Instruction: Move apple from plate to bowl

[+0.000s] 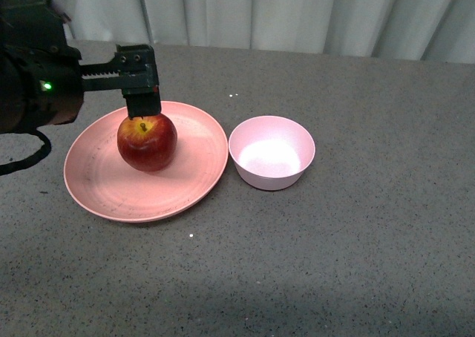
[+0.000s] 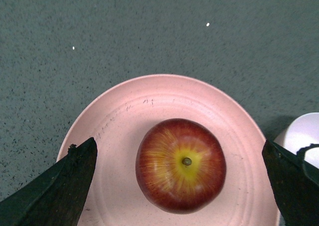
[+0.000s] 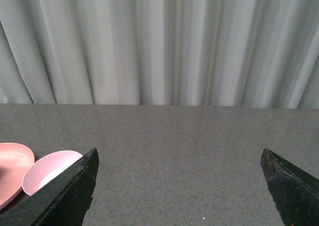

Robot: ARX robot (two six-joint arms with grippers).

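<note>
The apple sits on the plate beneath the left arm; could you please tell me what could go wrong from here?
The apple is round and glossy, and the jaws of the left gripper stand wide open either side of it: an off-centre close might roll it across the plate. The bowl is clearly wider than the apple, but a misaligned release could catch its rim or tip it.

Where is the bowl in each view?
Front view: the bowl sits near the middle, right of the plate.
Left wrist view: only part of the bowl shows, cut off at the frame's edge, beyond the plate.
Right wrist view: the bowl is in a corner, beside the plate.
Shared landmark: the plate.
</note>
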